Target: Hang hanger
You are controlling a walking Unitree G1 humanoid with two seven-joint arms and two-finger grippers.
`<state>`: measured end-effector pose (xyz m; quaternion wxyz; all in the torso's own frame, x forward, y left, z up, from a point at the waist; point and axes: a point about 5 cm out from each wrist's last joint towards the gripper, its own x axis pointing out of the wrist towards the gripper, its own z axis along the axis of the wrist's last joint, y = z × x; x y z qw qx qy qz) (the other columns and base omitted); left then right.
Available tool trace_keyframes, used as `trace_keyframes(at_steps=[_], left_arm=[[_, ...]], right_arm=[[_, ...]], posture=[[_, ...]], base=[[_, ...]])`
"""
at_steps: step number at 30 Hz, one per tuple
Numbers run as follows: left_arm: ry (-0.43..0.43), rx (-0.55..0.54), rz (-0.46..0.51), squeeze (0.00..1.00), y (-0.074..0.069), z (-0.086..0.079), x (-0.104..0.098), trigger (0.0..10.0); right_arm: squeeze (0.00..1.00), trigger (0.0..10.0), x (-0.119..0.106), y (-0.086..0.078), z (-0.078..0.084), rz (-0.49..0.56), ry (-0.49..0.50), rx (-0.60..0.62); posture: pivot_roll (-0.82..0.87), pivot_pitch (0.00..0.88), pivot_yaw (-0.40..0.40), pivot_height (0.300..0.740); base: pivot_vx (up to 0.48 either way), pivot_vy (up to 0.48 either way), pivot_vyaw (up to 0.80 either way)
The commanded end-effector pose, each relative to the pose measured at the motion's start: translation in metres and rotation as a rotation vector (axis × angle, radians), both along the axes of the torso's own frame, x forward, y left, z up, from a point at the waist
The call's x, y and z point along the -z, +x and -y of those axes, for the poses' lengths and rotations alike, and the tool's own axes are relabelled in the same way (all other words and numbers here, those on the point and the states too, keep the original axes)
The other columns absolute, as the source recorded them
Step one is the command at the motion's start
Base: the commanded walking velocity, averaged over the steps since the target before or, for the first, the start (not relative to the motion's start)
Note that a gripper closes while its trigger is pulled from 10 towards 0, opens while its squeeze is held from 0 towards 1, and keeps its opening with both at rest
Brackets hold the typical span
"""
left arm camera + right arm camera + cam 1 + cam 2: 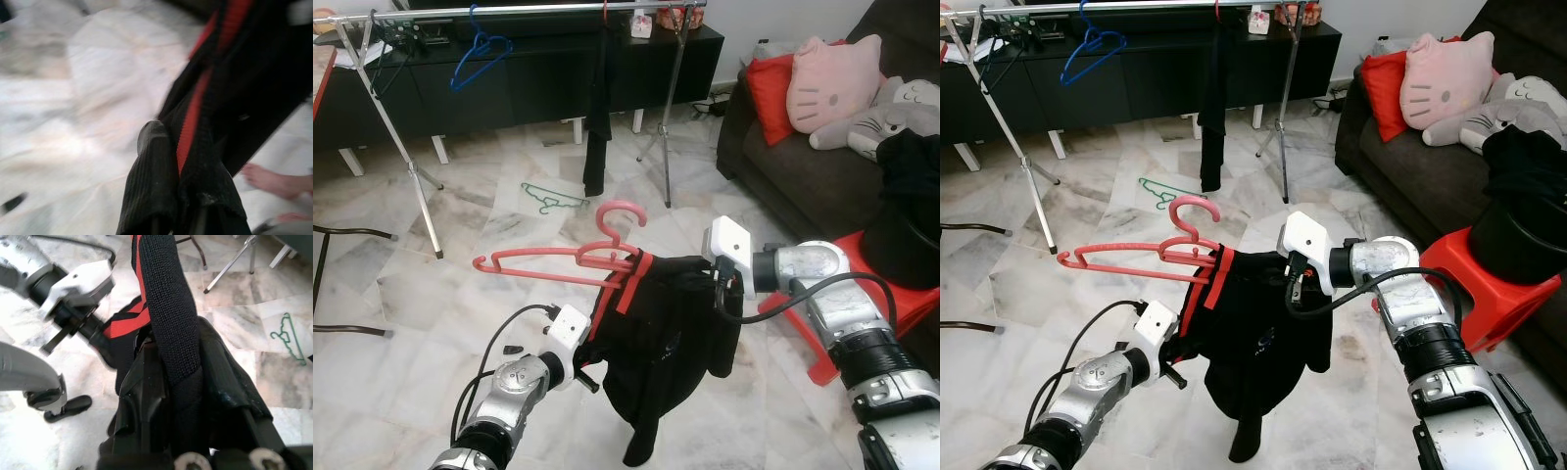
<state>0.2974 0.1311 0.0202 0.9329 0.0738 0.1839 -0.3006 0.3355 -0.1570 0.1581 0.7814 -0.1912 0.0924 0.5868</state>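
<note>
Hangers: you have four in sight. A red hanger (pixel 563 257) is at the garment's top edge, held in mid-air between your arms; a blue hanger (pixel 478 57) and a black one hang on the rack (pixel 524 8); a green hanger (pixel 551 200) lies on the floor (pixel 391 294) under the rack.
Garments: several. A black garment with red trim (pixel 661 338) hangs between your grippers below the red hanger; a dark cloth (pixel 597 117) hangs from the rack rail; dark clothes are heaped in the black bin.
Left gripper (pixel 178 169): your fingers (pixel 151 181) are pressed on the garment's red-trimmed edge.
Left arm: it is raised from low on your left, wrist angled up toward the garment's lower left side.
Right gripper (pixel 188 377): your fingers (pixel 230 377) are pinching a fold of the garment.
Right arm: the elbow is bent, the forearm reaches inward, and the wrist is at the garment's upper right corner.
Sofa (pixel 803 176): to your right, with one red cushion (pixel 770 93) and two plush toys.
Stool (pixel 1489 279): one, red, beside your right arm, with a black bin (pixel 1523 230) on it.
</note>
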Motion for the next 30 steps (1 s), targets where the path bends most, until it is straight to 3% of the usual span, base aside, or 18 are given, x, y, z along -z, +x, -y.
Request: trace_keyframes(at_steps=[1, 4, 8, 12, 16, 17, 18, 19, 20, 21, 24, 30], left_arm=[[0.051, -0.034, -0.033, 0.0, -0.002, -0.008, 0.007, 0.0], [0.11, -0.11, -0.043, 0.0, -0.003, -0.021, 0.011, 0.0], [0.14, -0.2, -0.054, 0.0, -0.002, -0.03, 0.014, 0.0], [0.201, -0.316, -0.098, 0.0, -0.004, -0.046, 0.02, 0.0], [0.203, -0.316, -0.106, 0.0, -0.004, -0.046, 0.021, 0.0], [0.195, -0.309, -0.115, 0.0, -0.005, -0.044, 0.022, 0.6], [0.193, -0.299, -0.127, 0.0, -0.006, -0.043, 0.023, 3.7], [0.193, -0.299, -0.127, 0.0, -0.006, -0.043, 0.023, 3.7], [0.193, -0.298, -0.134, 0.0, -0.008, -0.044, 0.024, 10.0], [0.193, -0.298, -0.134, 0.0, -0.008, -0.044, 0.024, 10.0], [0.219, -0.308, -0.134, 0.0, -0.008, -0.05, 0.024, 10.0], [0.23, -0.312, -0.137, 0.0, -0.009, -0.056, 0.024, 10.0]], right_arm=[[0.0, 0.0, -0.013, 0.0, 0.005, 0.046, 0.014, -0.003], [0.0, 0.0, -0.009, -0.001, 0.014, 0.033, 0.007, 0.023], [0.0, 0.0, -0.011, -0.002, 0.017, 0.01, 0.068, 0.028], [0.0, 0.0, -0.02, -0.004, 0.025, -0.013, 0.216, 0.043], [0.0, 0.0, -0.028, -0.002, 0.028, -0.04, 0.328, 0.057], [0.0, 0.0, -0.031, -0.005, 0.028, -0.075, 0.383, 0.037], [0.0, 0.0, -0.03, -0.013, 0.028, -0.121, 0.393, -0.034], [0.0, 0.0, -0.03, -0.013, 0.028, -0.121, 0.393, -0.034], [0.0, 0.0, -0.026, -0.025, 0.03, -0.176, 0.36, -0.125], [0.0, 0.0, -0.026, -0.025, 0.03, -0.176, 0.36, -0.125], [0.0, 0.0, -0.009, -0.046, 0.043, -0.282, 0.144, -0.249], [0.0, 0.0, -0.01, -0.051, 0.057, -0.308, 0.069, -0.246]], posture=[[-0.09, 0.062, -0.095, 0.74], [-0.09, 0.062, -0.095, 0.74], [-0.09, 0.074, -0.094, 0.74], [-0.1, 0.083, -0.095, 0.74], [-0.1, 0.091, -0.094, 0.74], [-0.09, 0.095, -0.094, 0.74], [-0.09, 0.097, -0.092, 0.74], [-0.09, 0.097, -0.092, 0.74], [-0.09, 0.102, -0.091, 0.74], [-0.09, 0.102, -0.091, 0.74], [-0.09, 0.105, -0.088, 0.74], [-0.1, 0.101, -0.085, 0.74]], base=[[0.0, 0.0, 0.0], [0.0, 0.0, 0.0], [0.0, 0.0, 0.0], [0.0, 0.0, 0.0], [0.0, 0.0, 0.0], [0.0, 0.0, 0.0], [0.0, 0.0, 0.0], [0.0, 0.0, 0.0], [0.0, 0.0, 0.0], [0.0, 0.0, 0.0], [0.0, 0.0, 0.0], [0.0, 0.0, 0.0]])
